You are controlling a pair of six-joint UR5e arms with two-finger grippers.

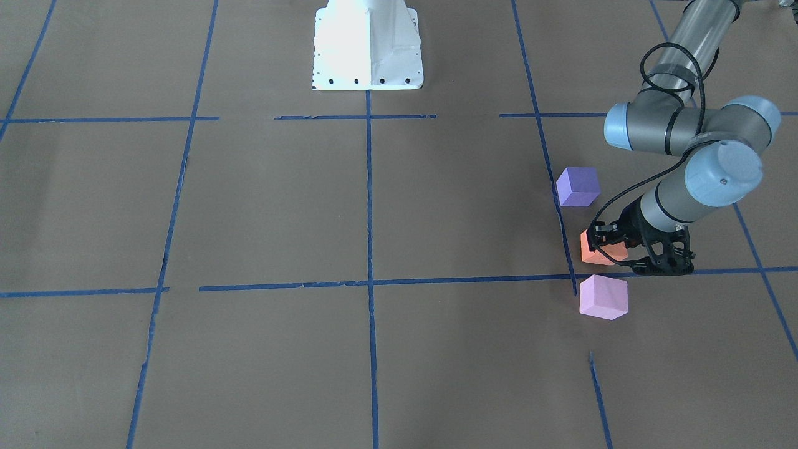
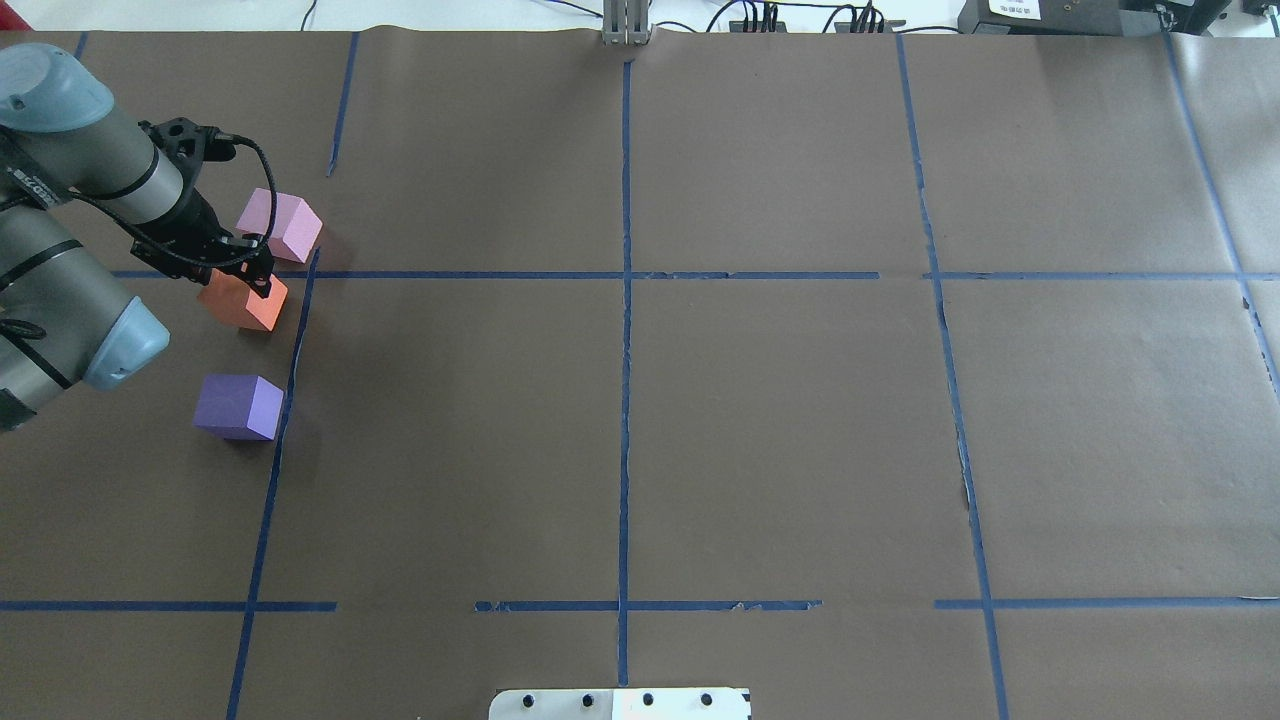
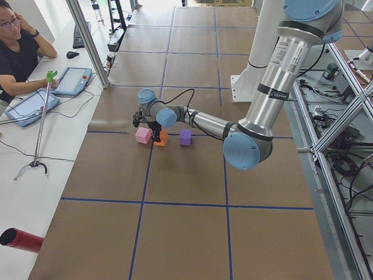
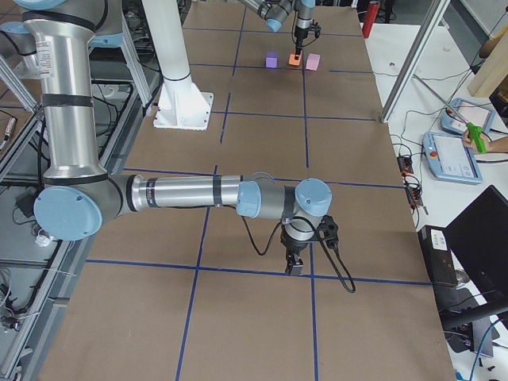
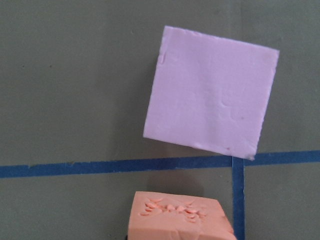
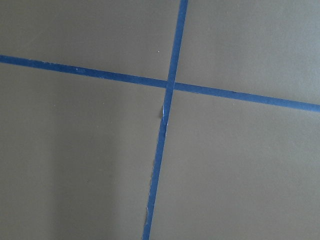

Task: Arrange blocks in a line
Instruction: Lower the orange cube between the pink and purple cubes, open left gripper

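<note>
Three foam cubes sit in a rough row at the table's left end. The orange block (image 1: 589, 252) (image 2: 240, 305) is in the middle. The pale pink block (image 1: 603, 297) (image 2: 280, 225) lies on its far side and the dark purple block (image 1: 578, 186) (image 2: 238, 406) on its near side. My left gripper (image 1: 603, 242) (image 2: 255, 272) points down with its fingers shut on the orange block. In the left wrist view the orange block (image 5: 180, 222) is at the bottom edge, with the pink block (image 5: 212, 92) beyond it. My right gripper (image 4: 294, 268) shows only in the exterior right view, over bare paper, and I cannot tell its state.
Blue tape lines (image 2: 625, 275) split the brown paper table into squares. The white robot base (image 1: 368, 47) stands at the table's near edge. An operator (image 3: 17, 52) sits at a side desk with tablets. A red cylinder (image 3: 20, 240) lies on that desk.
</note>
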